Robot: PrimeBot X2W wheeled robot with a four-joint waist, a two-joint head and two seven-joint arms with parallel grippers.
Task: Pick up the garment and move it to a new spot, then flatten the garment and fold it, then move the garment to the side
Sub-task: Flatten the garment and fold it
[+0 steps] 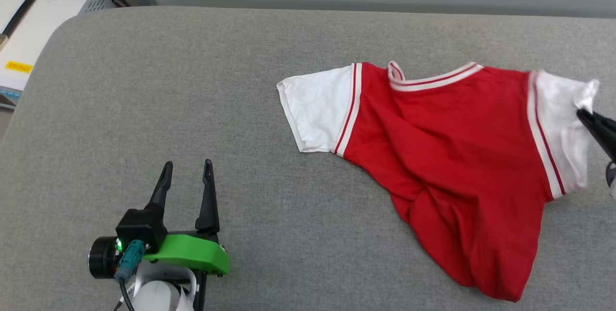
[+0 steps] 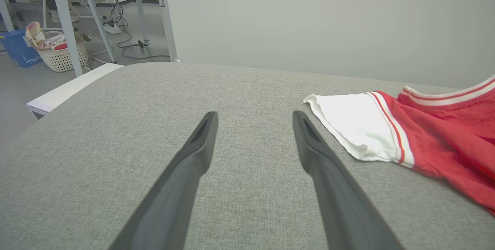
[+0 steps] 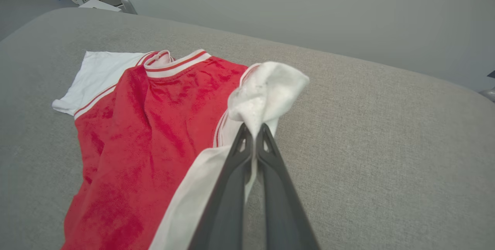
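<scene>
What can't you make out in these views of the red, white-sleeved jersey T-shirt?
- Head view: right gripper, cut off by the right edge beyond its dark jaws.
- Right wrist view: hem of the red white-sleeved jersey T-shirt, cut by the bottom edge.
- Left wrist view: white lattice basket contents, too small.

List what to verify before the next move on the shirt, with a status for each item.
1. Right gripper shut on the garment by its white sleeve: ok.
2. Left gripper open, nothing between its fingers: ok.
3. Other sleeve lying flat on the grey surface, apart from the left gripper: ok.
4. Red body flat: not ok, creased and gathered toward the hem.
5. Hem corners findable: cannot tell, the fabric is bunched there.
</scene>
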